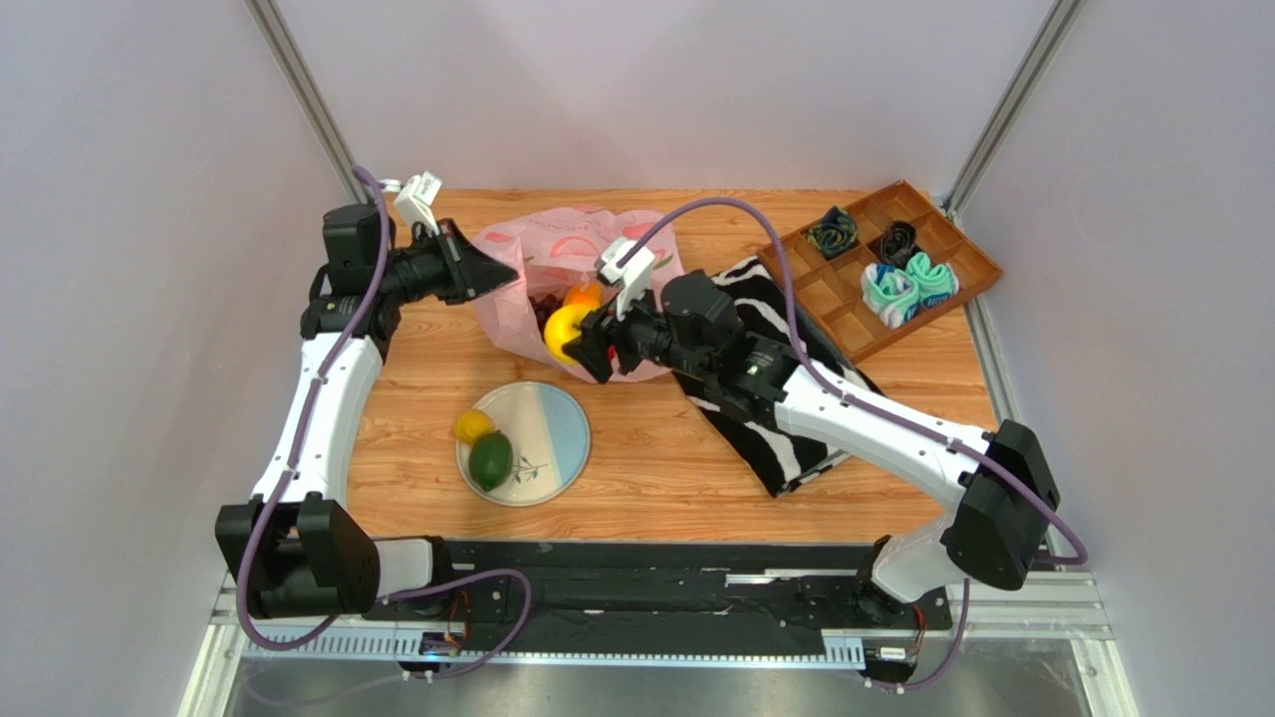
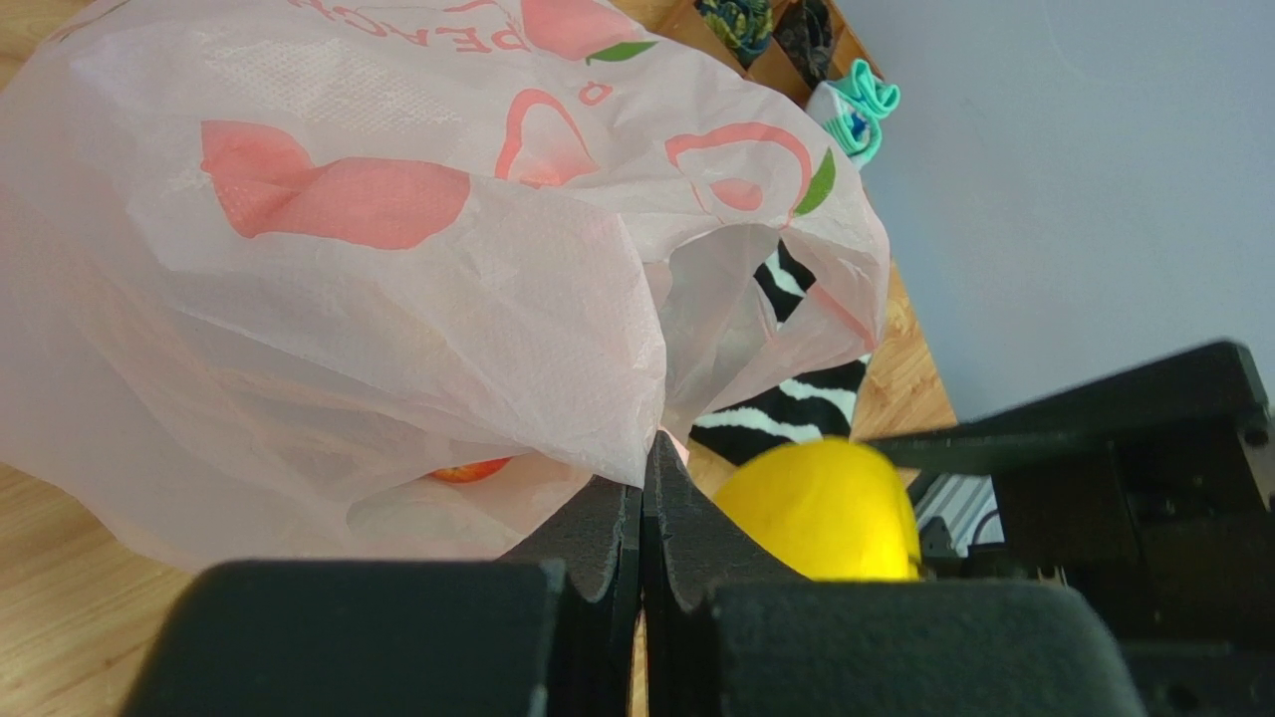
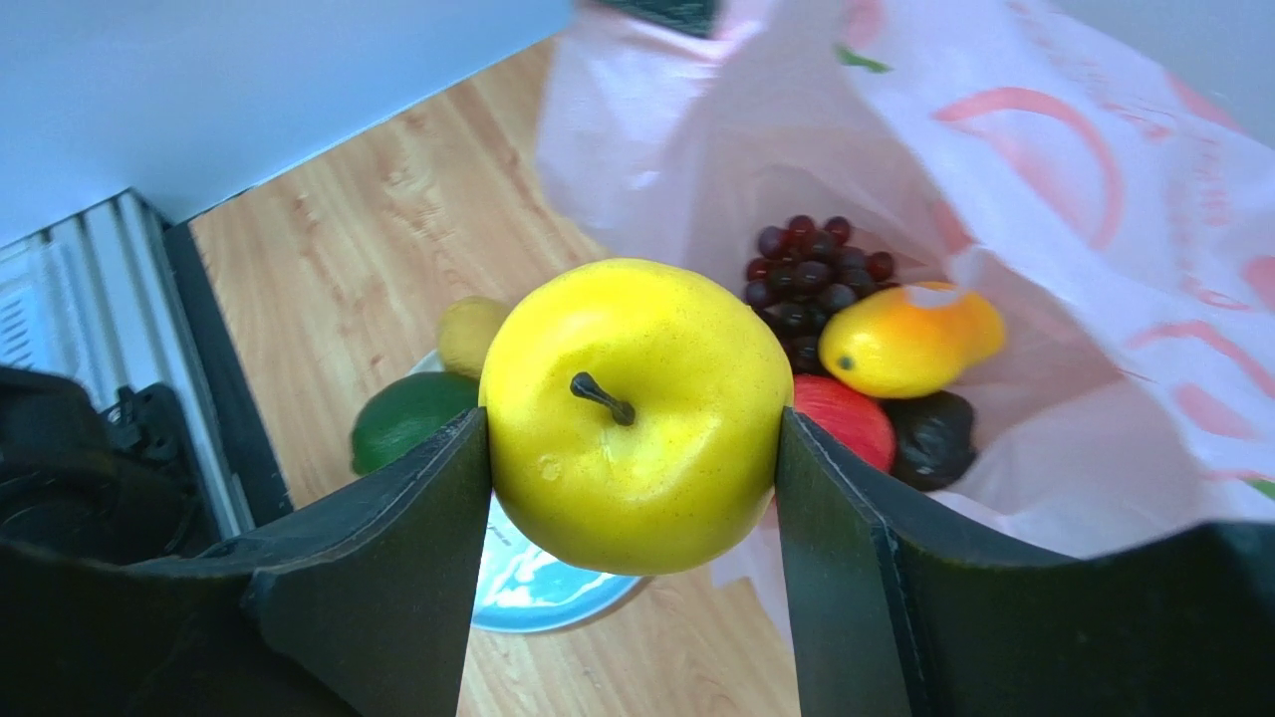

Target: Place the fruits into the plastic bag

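The pink plastic bag (image 1: pixel 561 247) lies at the back of the table with its mouth open toward the front. My left gripper (image 2: pixel 644 463) is shut on the bag's edge (image 2: pixel 374 299) and holds it up. My right gripper (image 3: pixel 632 433) is shut on a round yellow fruit (image 3: pixel 636 411) with a dark stem, just in front of the bag's mouth (image 1: pixel 563 335). Inside the bag lie a purple grape bunch (image 3: pixel 808 269), an orange-yellow mango (image 3: pixel 906 341) and a red fruit (image 3: pixel 846 418). A lemon (image 1: pixel 475 427) and a green fruit (image 1: pixel 490 460) rest on the plate (image 1: pixel 554 433).
A zebra-striped cloth (image 1: pixel 771 456) lies under the right arm, right of the bag. A wooden compartment tray (image 1: pixel 838 336) with rolled cloth bundles stands at the back right. The plate sits at front centre-left, near the left arm.
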Available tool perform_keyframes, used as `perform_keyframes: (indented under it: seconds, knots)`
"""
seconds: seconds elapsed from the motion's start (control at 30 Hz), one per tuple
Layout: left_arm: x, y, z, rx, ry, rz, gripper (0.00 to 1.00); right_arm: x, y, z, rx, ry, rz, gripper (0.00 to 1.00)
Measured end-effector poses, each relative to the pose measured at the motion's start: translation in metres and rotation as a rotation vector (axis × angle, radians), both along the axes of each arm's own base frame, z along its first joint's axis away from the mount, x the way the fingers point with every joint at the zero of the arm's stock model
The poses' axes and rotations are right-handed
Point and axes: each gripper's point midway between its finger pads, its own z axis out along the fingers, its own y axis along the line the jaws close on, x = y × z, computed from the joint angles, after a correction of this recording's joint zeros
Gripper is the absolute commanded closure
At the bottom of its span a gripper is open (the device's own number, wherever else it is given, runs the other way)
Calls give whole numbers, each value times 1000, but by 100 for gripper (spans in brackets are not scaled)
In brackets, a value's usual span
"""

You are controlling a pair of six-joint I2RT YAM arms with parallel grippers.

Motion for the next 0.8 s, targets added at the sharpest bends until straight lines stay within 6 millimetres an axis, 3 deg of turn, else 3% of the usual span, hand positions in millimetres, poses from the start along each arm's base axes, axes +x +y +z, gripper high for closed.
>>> perform_keyframes:
  seconds: [0.27, 0.43, 0.63, 0.8]
  knots:
    - [0, 0, 0, 0, 0, 0, 100, 62, -40, -10, -24, 34, -207, 73]
    - [0, 0, 0, 0, 1, 0, 100, 94, -19, -45, -94, 85, -266, 75]
    - [0, 0, 0, 0, 0, 0, 100, 111, 7, -98, -158, 187, -269, 76]
    - [0, 0, 0, 0, 1, 0, 100, 113, 25, -110, -153, 230, -245, 75]
